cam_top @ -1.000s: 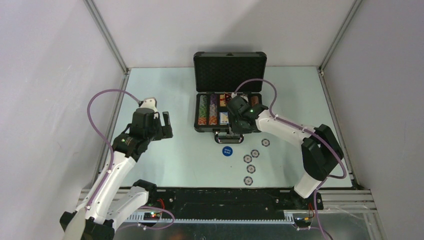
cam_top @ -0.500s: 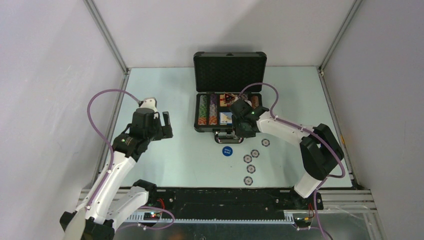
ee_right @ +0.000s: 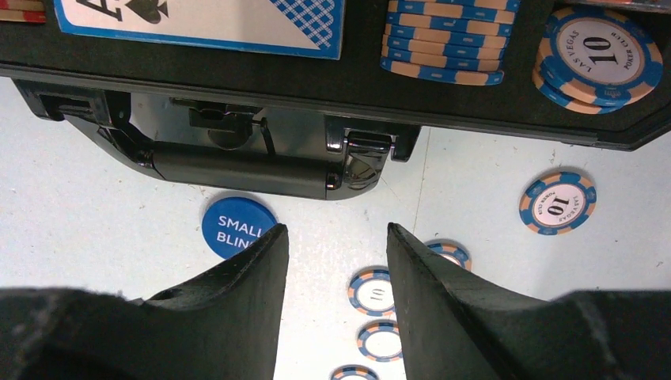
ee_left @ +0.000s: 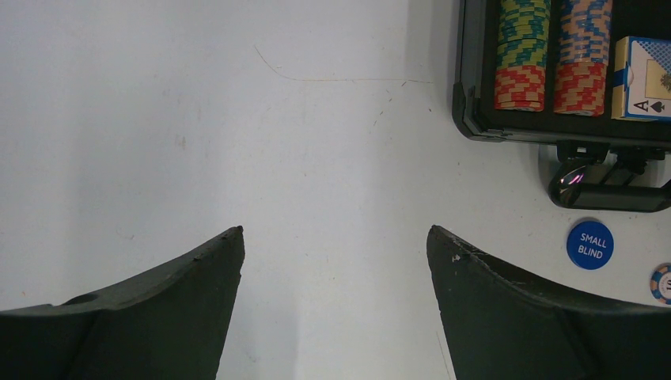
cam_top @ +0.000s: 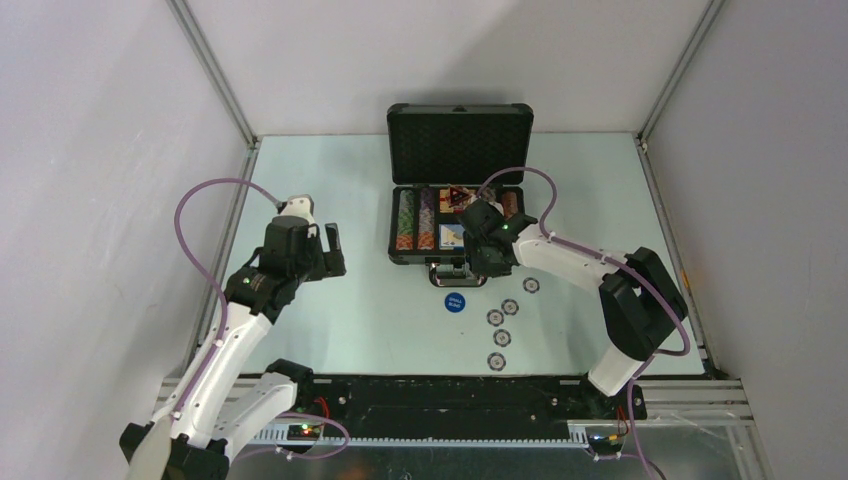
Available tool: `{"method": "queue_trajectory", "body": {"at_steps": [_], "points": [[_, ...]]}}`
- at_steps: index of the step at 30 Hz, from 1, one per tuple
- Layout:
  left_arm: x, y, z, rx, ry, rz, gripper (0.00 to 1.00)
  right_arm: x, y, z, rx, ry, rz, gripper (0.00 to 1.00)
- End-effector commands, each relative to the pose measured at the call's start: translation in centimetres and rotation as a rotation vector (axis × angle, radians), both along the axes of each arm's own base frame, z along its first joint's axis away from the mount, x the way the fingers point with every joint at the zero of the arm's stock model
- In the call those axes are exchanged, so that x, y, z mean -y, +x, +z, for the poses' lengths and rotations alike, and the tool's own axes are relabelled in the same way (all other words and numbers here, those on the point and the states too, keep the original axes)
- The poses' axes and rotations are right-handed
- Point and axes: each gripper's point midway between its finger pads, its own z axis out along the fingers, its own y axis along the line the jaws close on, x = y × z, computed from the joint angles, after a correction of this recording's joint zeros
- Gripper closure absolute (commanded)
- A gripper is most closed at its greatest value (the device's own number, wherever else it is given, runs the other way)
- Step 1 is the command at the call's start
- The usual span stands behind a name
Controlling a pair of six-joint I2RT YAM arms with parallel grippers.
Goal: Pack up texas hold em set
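Case (cam_top: 410,258) sits open at the far middle of the table (cam_top: 330,330). The shell is dark and the lid (cam_top: 459,143) stands upright, its lining ribbed black. The tray holds chip rows (ee_left: 522,55) on edge (green-yellow into red, orange-blue into red) and a blue-and-white card box (ee_left: 642,79) showing an ace of spades. A black handle (ee_right: 237,166) points toward the arms. Just in front of it a blue button (ee_right: 237,226) marked SMALL BLIND lies flat. Five loose chips (cam_top: 502,337), with blue-orange rims and white centres, lie scattered to its right.

Left claw (ee_left: 335,233): jaws wide, nothing between them, over bare table well left of the case.
Right claw (ee_right: 338,229): jaws partly apart with a narrower gap, empty, above the case's front edge.

The top view gives the whole layout and the lid, but the chip faces are too small to read there. The right wrist view reads "10" on the loose chips and shows stacked chips lying flat in the tray's right corner. The left wrist view alone shows the colour bands of the left rows, and catches only one loose chip at its edge.
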Motion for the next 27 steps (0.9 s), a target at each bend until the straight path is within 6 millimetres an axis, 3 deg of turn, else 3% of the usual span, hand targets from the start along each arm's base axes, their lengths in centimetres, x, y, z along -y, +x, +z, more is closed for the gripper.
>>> {"method": "queue_trajectory", "body": {"at_steps": [1, 5, 7, 13, 21, 22, 23, 24, 25, 26, 27], "points": [[0.1, 0.4, 0.5, 0.028, -0.001, -0.016, 0.1, 0.1, 0.4, 0.3, 0.026, 0.001, -0.019, 0.46], [0.1, 0.4, 0.5, 0.024, -0.001, -0.018, 0.1, 1.4, 0.9, 0.4, 0.029, -0.022, -0.053, 0.46], [0.2, 0.5, 0.5, 0.023, -0.005, -0.021, 0.1, 3.6, 1.7, 0.8, 0.051, -0.071, -0.104, 0.46], [0.6, 0.5, 0.3, 0.012, -0.013, -0.036, 0.11, 12.4, 4.6, 2.6, 0.084, -0.154, -0.275, 0.42], [1.2, 0.6, 0.0, 0.004, -0.034, -0.058, 0.11, 24.3, 6.2, 5.5, 0.185, -0.149, -0.472, 0.27], [1.3, 0.6, 0.0, 0.001, -0.039, -0.062, 0.11, 25.1, 6.5, 6.0, 0.23, -0.149, -0.443, 0.24], [1.4, 0.6, -0.1, -0.003, -0.041, -0.065, 0.11, 26.8, 6.1, 5.3, 0.227, -0.143, -0.456, 0.22], [1.5, 0.6, -0.1, -0.004, -0.044, -0.066, 0.11, 27.7, 7.1, 6.4, 0.313, -0.166, -0.41, 0.2], [1.6, 0.6, -0.2, -0.006, -0.047, -0.069, 0.11, 29.0, 6.5, 5.5, 0.312, -0.223, -0.364, 0.18], [1.7, 0.7, -0.2, -0.007, -0.049, -0.07, 0.11, 29.6, 7.6, 6.5, 0.395, -0.24, -0.345, 0.17], [1.8, 0.7, -0.3, -0.009, -0.052, -0.072, 0.11, 30.5, 7.2, 5.5, 0.39, -0.282, -0.302, 0.16]]}}
